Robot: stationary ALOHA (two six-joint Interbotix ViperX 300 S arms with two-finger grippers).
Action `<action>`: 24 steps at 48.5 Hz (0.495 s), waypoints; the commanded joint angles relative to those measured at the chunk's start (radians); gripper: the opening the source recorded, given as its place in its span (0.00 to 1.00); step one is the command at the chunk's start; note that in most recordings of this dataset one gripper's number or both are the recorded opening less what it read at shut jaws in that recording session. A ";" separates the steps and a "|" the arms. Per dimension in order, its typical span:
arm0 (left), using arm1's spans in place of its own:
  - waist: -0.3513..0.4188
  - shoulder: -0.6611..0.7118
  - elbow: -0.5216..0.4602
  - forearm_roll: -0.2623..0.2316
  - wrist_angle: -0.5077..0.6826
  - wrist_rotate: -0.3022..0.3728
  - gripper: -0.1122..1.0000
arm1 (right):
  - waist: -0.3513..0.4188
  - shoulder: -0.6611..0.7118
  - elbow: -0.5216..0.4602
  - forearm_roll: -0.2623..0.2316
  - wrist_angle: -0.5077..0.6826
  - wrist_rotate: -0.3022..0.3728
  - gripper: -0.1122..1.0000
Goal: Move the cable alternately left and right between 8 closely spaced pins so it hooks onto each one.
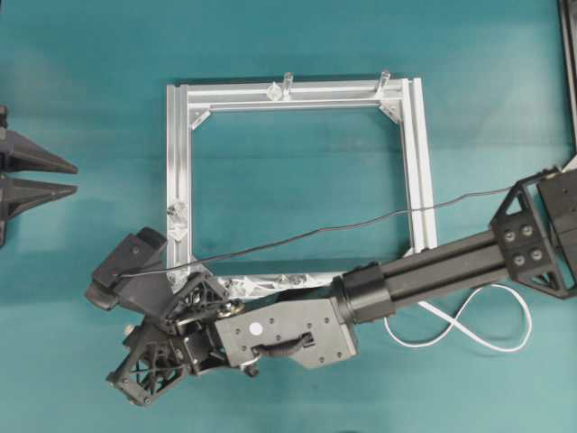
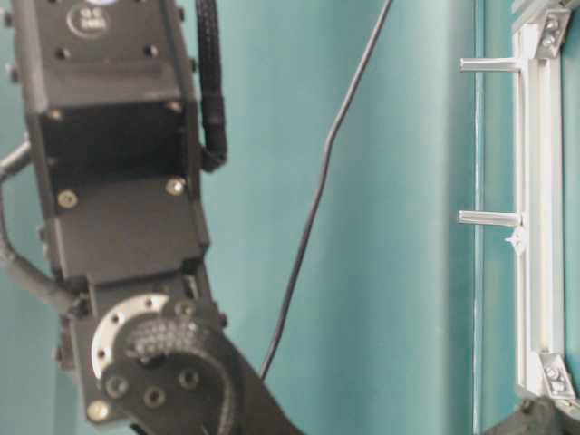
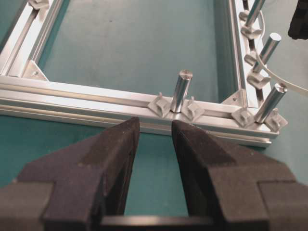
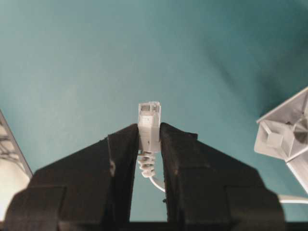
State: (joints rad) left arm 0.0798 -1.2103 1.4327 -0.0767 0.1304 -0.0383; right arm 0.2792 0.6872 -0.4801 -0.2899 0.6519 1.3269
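Far left of the overhead view: left gripper (image 3: pixel 155 127), jaws spread wide, nothing between them. Parked above the blue-green table (image 1: pixel 90 72), well apart from everything else.

Next, in the middle: square metal frame (image 1: pixel 178 144), lying flat. Tiny clear clips (image 3: pixel 159 105) sitting in pairs along its rails. Taller round posts (image 3: pixel 181 89) standing up between some of the pairs. White cord around some of the posts seen here.

At the bottom left corner of the frame: right gripper (image 4: pixel 149 132), at the end of the long black right arm (image 1: pixel 424 271) reaching all the way across from the right side. Jaws squeezed tight on the small clear plug (image 4: pixel 149 120) at the end of the cable (image 1: pixel 433 345). Plug sticking out past the fingertips, pointing at bare table. One frame corner just to the right of the plug in the wrist view, not touching it.

Across the frame, from bottom left to upper right: thin dark wire (image 1: pixel 315 233), part of the robot.

Far right, under the arm: rest of the white cable, curled in a loose loop flat on the table, outside the frame.
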 commanded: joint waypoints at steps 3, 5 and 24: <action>-0.005 0.006 -0.018 0.003 -0.011 -0.008 0.43 | -0.014 -0.026 -0.029 -0.006 -0.009 -0.015 0.26; -0.005 0.006 -0.018 0.002 -0.011 -0.008 0.43 | -0.021 -0.026 -0.031 -0.006 -0.011 -0.015 0.26; -0.005 0.006 -0.011 0.003 -0.011 -0.008 0.43 | -0.084 -0.026 -0.041 -0.035 -0.006 -0.046 0.26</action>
State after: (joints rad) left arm 0.0798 -1.2118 1.4343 -0.0767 0.1304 -0.0383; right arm 0.1933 0.6872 -0.4924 -0.3160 0.6504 1.3008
